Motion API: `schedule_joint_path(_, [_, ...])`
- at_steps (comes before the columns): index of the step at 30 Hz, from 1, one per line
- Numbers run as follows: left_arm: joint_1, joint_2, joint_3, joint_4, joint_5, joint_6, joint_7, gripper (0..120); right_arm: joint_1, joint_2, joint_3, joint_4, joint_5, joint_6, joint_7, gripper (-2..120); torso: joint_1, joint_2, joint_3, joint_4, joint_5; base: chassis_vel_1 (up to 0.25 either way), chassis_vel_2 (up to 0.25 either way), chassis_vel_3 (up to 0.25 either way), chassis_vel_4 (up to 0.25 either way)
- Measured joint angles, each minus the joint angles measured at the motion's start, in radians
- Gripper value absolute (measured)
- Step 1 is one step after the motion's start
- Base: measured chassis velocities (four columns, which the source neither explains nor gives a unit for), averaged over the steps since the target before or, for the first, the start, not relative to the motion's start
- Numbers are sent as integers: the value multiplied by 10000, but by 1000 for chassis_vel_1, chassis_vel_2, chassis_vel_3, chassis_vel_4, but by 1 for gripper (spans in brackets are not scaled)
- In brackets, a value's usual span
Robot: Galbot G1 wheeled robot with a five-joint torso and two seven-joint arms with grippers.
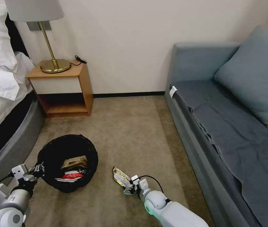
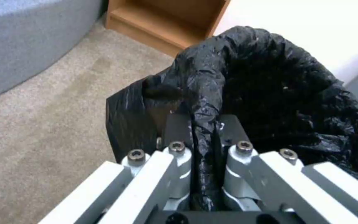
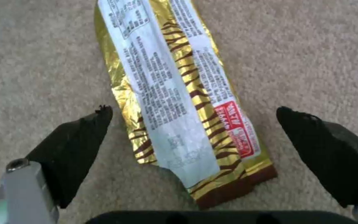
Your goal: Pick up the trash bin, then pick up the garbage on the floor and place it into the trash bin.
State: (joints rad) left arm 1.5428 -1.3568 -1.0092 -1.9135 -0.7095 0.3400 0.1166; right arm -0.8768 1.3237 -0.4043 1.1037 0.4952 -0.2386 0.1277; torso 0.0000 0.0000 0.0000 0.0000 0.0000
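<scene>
The trash bin (image 1: 67, 162) sits on the carpet (image 1: 130, 132) beside the bed, already holding a red-white wrapper (image 1: 71, 176) and brown paper (image 1: 74, 162); the left gripper (image 2: 204, 137) pinches its black liner. The gold foil wrapper (image 3: 183, 102) remains on the floor, between the right gripper (image 3: 193, 137)'s spread fingers.

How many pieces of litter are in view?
3: a gold foil wrapper on the carpet under the open right gripper; a brown paper piece and red-white wrapper inside the black-lined bin. More may be hidden.
</scene>
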Motion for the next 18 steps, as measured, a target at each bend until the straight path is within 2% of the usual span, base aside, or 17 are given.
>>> schedule_joint_path(13, [-15,-83,-4,0,46,-16,0,5,-79,65,-207,24,-105,128,-54,100,0,0,0,0,0,0,0,0,0])
schedule_joint_path(18, [-13,-99,3,-4,48,-16,0,5,-77,79,-214,-22,-140,184,-84,88,0,0,0,0,0,0,0,0,0])
